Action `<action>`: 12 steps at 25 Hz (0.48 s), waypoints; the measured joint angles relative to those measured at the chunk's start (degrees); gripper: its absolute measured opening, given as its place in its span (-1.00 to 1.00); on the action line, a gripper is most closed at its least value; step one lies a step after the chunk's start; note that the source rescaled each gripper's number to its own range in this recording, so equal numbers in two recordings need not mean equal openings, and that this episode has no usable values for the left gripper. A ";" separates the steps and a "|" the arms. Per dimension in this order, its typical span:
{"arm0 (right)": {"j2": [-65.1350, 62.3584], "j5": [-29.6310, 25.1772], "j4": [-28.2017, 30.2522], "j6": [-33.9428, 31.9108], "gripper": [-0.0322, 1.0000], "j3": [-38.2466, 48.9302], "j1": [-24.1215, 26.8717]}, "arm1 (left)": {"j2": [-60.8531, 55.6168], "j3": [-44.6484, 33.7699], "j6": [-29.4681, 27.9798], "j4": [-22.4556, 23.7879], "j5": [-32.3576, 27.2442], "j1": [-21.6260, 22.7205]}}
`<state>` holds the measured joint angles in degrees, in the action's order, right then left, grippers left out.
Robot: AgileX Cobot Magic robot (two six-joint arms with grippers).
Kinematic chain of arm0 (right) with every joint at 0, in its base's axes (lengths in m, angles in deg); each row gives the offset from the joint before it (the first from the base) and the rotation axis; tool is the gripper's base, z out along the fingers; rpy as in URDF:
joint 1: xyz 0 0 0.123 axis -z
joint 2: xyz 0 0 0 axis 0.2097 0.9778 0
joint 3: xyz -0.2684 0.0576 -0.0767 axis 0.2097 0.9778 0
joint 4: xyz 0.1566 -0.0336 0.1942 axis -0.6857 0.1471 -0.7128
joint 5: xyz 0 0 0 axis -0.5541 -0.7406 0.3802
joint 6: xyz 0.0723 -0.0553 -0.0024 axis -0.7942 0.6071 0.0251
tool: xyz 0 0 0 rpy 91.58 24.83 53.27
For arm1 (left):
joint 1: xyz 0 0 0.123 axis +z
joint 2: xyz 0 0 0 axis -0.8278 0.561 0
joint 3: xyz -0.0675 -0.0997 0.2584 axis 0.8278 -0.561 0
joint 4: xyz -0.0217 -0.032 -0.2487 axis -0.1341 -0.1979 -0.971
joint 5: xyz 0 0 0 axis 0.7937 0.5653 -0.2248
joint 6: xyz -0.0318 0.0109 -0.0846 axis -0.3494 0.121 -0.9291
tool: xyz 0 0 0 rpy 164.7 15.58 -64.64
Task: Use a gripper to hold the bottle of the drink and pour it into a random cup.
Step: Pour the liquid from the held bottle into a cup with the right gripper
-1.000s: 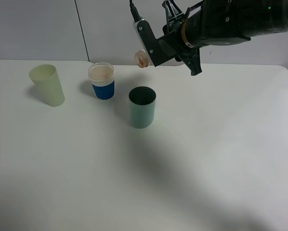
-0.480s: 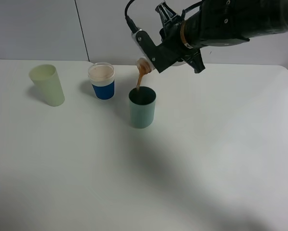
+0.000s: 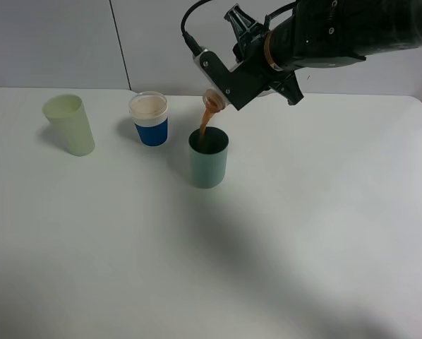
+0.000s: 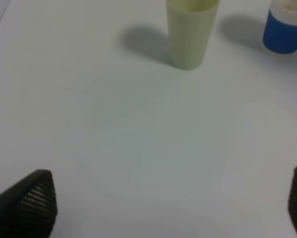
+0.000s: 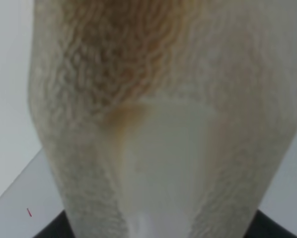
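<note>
Over the far half of the bench, the right gripper (image 3: 228, 83) has the bottle (image 3: 212, 99) clamped and tipped well over, mouth down. From the high camera only the bottle's neck and mouth poke out below the black fingers; the body and its label are hidden behind the arm. A thin brown stream of the drink (image 3: 205, 126) falls from the mouth into the teal cup (image 3: 209, 167). That cup stands upright just under the mouth, a little left of the middle and closer to the far edge than the near one. Its inside is too dark to judge how full it is.

The right wrist camera is filled by the bottle's (image 5: 163, 129) frosted wall, blurred and cut off at the top and bottom. A brown patch of drink (image 5: 138, 54) shows through it. How the fingers sit on the bottle cannot be made out there.

The left gripper (image 4: 166, 201) is spread wide with nothing in it. Only the ribbed tip of one finger (image 4: 33, 201) and a sliver of the other show at the frame's edges, over bare table (image 4: 138, 139).

A pale yellow-green tumbler (image 3: 70, 126) stands toward the far left corner. A blue-and-white cup (image 3: 149, 120) sits between it and the teal cup, apart from both.
</note>
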<state>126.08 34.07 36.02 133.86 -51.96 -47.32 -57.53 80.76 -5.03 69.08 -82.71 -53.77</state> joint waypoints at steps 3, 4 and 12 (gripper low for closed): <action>0.00 0.02 0.00 0.70 -0.90 0.00 0.00 | 0.00 0.00 0.00 0.00 0.00 0.00; 0.00 0.07 0.00 0.84 -0.90 0.00 0.00 | 0.00 0.00 0.00 0.00 0.00 0.00; 0.00 0.07 0.78 1.92 -0.90 0.00 0.00 | 0.00 0.00 0.00 0.00 0.00 0.00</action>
<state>126.08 34.14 36.80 135.79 -51.96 -47.32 -57.53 80.76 -5.03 69.08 -82.71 -53.77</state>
